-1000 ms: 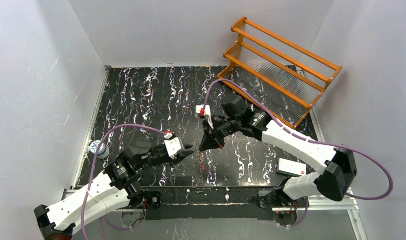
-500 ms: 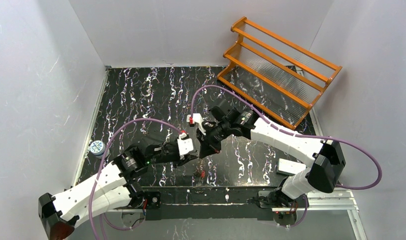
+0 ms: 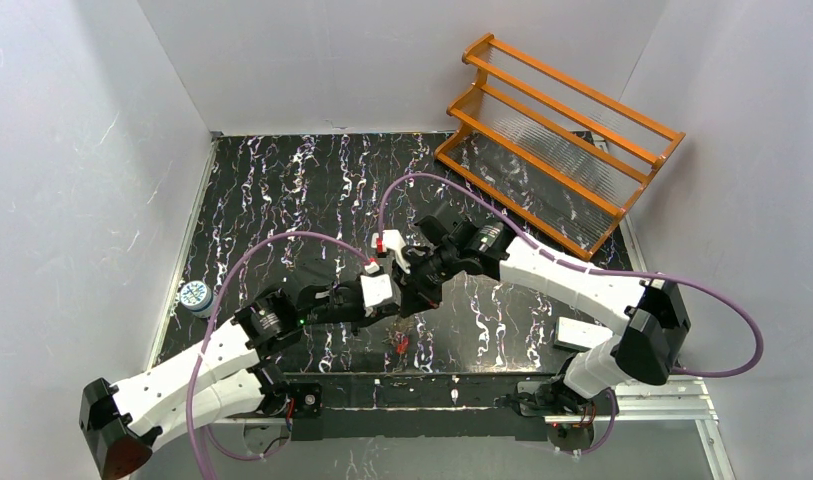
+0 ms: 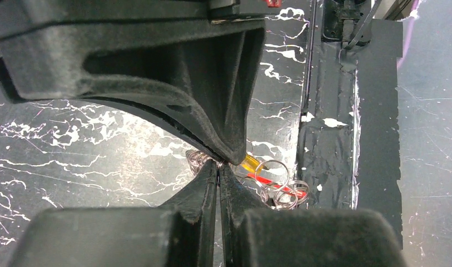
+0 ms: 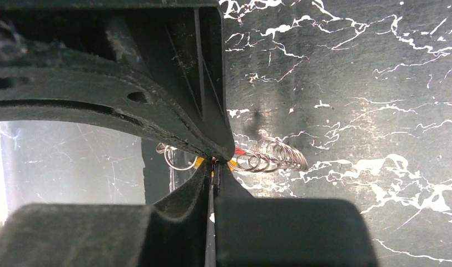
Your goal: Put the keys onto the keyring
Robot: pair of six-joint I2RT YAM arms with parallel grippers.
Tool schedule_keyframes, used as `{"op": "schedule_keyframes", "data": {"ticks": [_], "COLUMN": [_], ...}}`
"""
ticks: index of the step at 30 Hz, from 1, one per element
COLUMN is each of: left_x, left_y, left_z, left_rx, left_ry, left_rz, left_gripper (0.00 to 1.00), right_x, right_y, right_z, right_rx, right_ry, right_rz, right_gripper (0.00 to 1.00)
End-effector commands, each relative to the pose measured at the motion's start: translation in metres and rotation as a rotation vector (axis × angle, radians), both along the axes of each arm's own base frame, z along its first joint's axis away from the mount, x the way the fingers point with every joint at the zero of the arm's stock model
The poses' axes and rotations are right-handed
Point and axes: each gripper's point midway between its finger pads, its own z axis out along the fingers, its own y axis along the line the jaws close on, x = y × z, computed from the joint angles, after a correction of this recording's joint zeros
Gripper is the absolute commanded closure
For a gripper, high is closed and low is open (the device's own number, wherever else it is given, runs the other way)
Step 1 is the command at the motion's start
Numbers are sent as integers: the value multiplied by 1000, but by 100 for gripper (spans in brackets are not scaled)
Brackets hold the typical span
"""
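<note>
We see the keyring (image 5: 272, 156) hanging from the gripper tips, well above the black, white-veined table (image 3: 282, 190) near its front edge, between the two arm bases and just below the place where the two claws meet. It is thin silvery wire wound into several overlapping loops, like a loose little coil, with a short red section (image 4: 263, 181) at one end. A small brass-yellow piece (image 4: 250, 163) with a pointed tip sits against the red part, and a single separate ring shows on the other side of the fingertips. We cannot pick out a silvery key among the loops. The left gripper (image 4: 218, 169) is pressed shut, its two dark fingers meeting along a thin seam right above the wire. The right gripper (image 5: 212, 167) is likewise closed tight, tip to tip with the left one. A faint glint shows at each seam, but we cannot tell whether both claws have wire or a key pinched. An orange rack (image 3: 557, 120) stands at the far right corner.
</note>
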Motion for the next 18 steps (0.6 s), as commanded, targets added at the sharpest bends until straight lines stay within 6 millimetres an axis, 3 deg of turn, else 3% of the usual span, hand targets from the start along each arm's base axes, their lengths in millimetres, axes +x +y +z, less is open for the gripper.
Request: {"op": "schedule_keyframes", "data": {"ticks": [1,3,7,13,18], "left_x": [2,6,10,7,-1], "left_y": [1,4,7,14,19], "left_z": [17,24,44,82,95], "left_rx": [-40,-73,-208,-485,-626], "left_ry": [-32,-52,-99,-176,-196], "left_rz": [19,57,112,155,140], "left_gripper": [100,100,100,100,100], "right_x": [7,10,13,7,1], "right_y": [12,12,9,2,2], "right_z": [30,38,54,74,86], "right_rx": [129,179,281,421,483], "right_ry": [-85,-91,-66,89,118], "right_rz": [-19,-41,-70,-42,-2], "right_gripper": [81,60,44,43,49]}}
